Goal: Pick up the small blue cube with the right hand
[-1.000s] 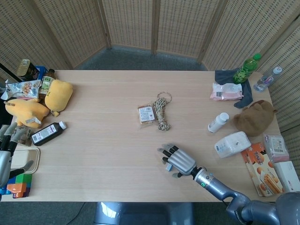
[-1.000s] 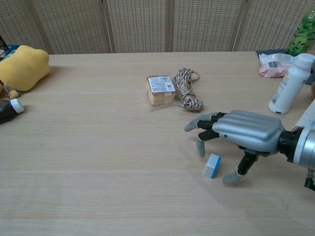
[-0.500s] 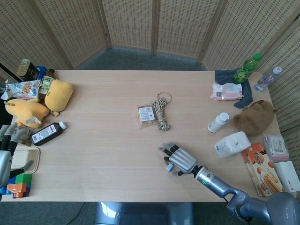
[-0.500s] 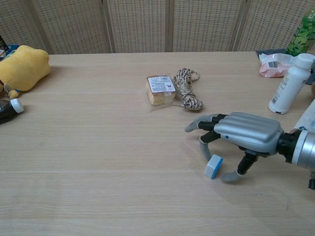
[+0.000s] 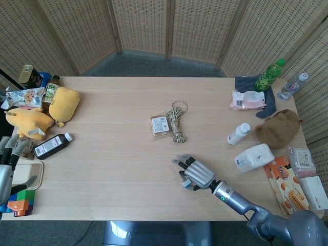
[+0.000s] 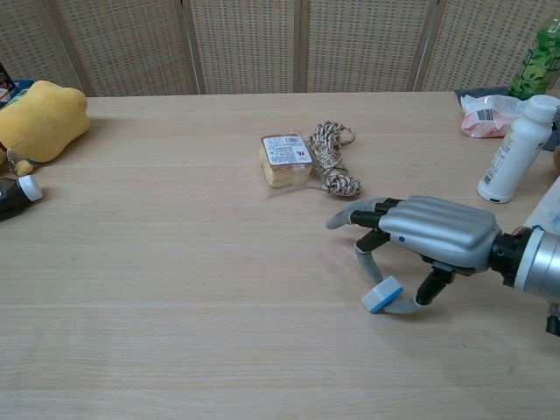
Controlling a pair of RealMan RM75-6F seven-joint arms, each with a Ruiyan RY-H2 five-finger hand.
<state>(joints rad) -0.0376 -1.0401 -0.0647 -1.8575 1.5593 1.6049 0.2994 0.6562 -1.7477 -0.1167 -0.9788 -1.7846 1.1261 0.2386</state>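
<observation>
The small blue cube [image 6: 382, 295] has a white side and sits tilted at the table's front centre in the chest view. My right hand [image 6: 433, 234] reaches over it from the right, palm down. A fingertip presses the cube from above and the thumb touches its right side, so the cube is pinched between them. The other fingers are spread toward the left. In the head view the cube shows at the right hand's fingertips. My left hand [image 5: 7, 160] shows only partly at the far left edge of the head view, and its fingers are spread open.
A wrapped snack [image 6: 285, 159] and a coil of rope [image 6: 334, 170] lie just beyond the right hand. A white bottle [image 6: 513, 149] and a pink packet [image 6: 488, 115] stand to the right. Plush toys [image 5: 64, 104], a dark bottle [image 5: 52, 145] and coloured blocks [image 5: 19, 201] crowd the left side.
The right hand's thumb and finger have closed in on the cube. The cube has tipped from standing on its side to a tilted position between them.
</observation>
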